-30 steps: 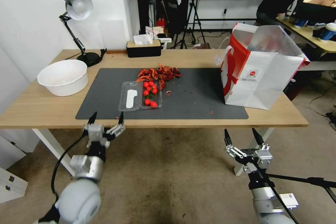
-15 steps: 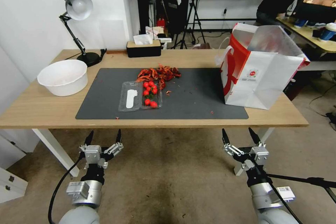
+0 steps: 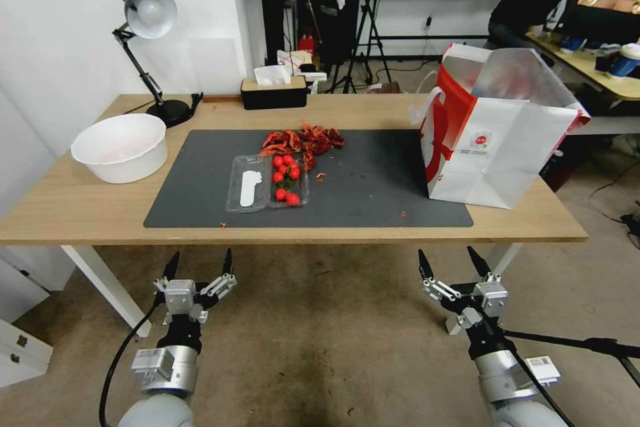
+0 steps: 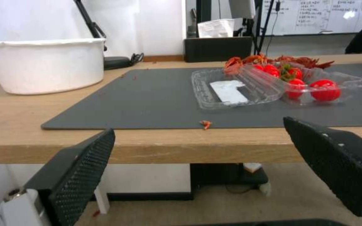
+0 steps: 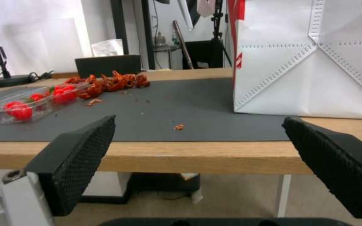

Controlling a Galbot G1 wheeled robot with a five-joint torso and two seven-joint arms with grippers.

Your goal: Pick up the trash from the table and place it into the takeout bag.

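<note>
trash (image 3: 301, 140) on table (image 3: 87, 207), beyond both fingers' reach

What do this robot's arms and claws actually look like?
Both arms are silvery-grey with rounded joints. The left gripper and right gripper each have a pale metal body and two slim black pointed fingers with dimpled pads. A black cable loops beside the left arm; a white label sits on the right.

Upright white-and-red takeout bag (image 3: 497, 147) on table (image 3: 80, 207), right end; mouth apparently open.
</note>
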